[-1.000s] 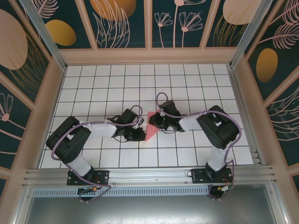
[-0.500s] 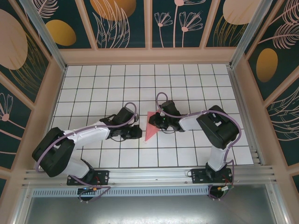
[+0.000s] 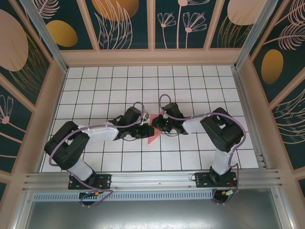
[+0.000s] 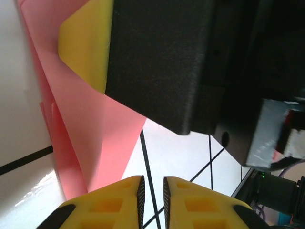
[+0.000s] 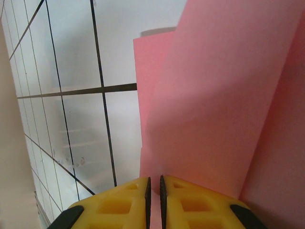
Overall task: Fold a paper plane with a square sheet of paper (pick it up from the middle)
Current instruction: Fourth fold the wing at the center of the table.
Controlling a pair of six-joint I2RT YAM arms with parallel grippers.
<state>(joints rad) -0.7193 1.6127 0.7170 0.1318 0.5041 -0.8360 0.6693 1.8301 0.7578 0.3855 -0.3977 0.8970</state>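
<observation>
A white tabletop ruled with black grid lines sits inside dark teal wall panels painted with peach flowers; a ribbed aluminium rail runs along its near edge.

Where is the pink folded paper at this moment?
In the top view the paper sits near the middle of the table, between the left gripper and the right gripper.
</observation>
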